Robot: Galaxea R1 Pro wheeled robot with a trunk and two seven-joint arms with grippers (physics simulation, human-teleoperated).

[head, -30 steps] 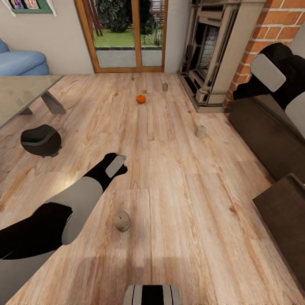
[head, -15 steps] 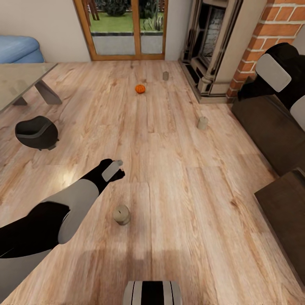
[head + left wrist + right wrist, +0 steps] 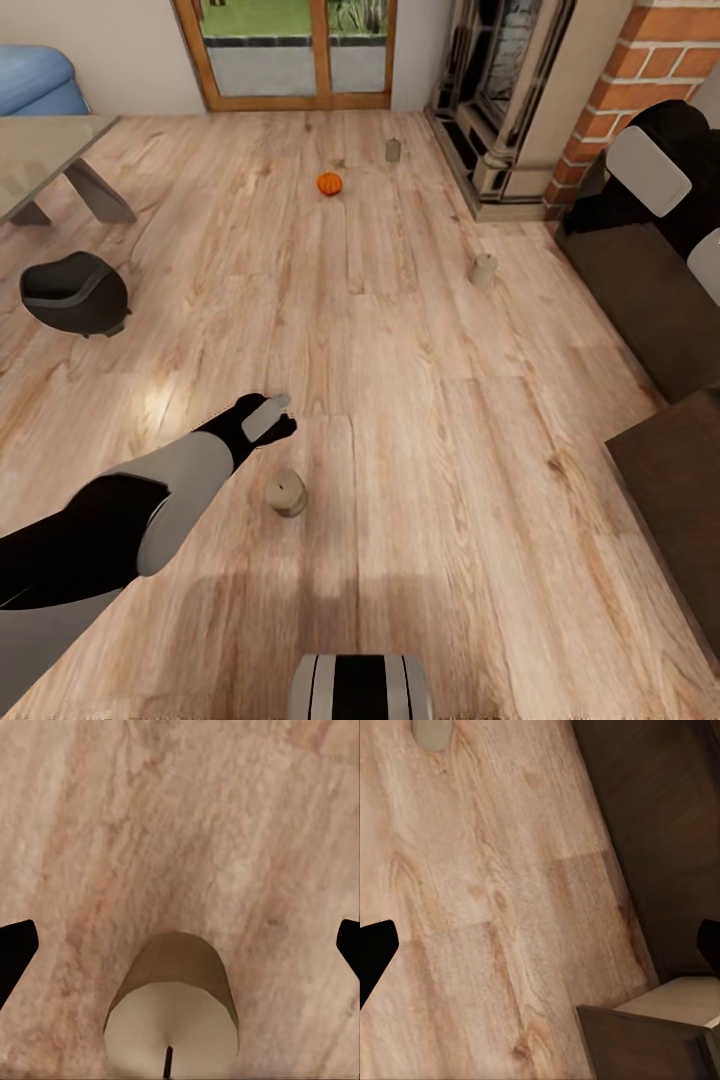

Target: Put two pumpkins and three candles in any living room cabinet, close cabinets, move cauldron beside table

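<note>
The left gripper [image 3: 272,418] hangs above the plank floor [image 3: 420,420], just beyond the nearest candle [image 3: 286,493] in the head view. In the left wrist view its two dark fingertips [image 3: 15,956] sit at opposite edges of the picture, spread wide, with that candle [image 3: 174,1012] upright on the floor between and below them, its pale top and dark wick showing. The fingers hold nothing and do not touch the candle.

The right gripper's fingertips [image 3: 373,949] likewise stand wide apart at the edges of the right wrist view, holding nothing. Below them are bare floor, the dark-brown cabinet [image 3: 660,832], and an open drawer [image 3: 660,1039] with a pale interior. Part of a candle [image 3: 433,733] shows at the picture's edge. In the head view the right arm [image 3: 655,170] is raised over the cabinet [image 3: 650,300] beside the brick chimney [image 3: 650,70].

A second candle [image 3: 483,270] stands on the floor near the cabinet front. A third candle [image 3: 393,150] stands farther off, near the fireplace [image 3: 500,110]. One pumpkin [image 3: 329,183] rests on the floor, near the third candle and well apart from the cabinet. The black cauldron [image 3: 75,293] sits on the floor close to the table [image 3: 50,160].
</note>
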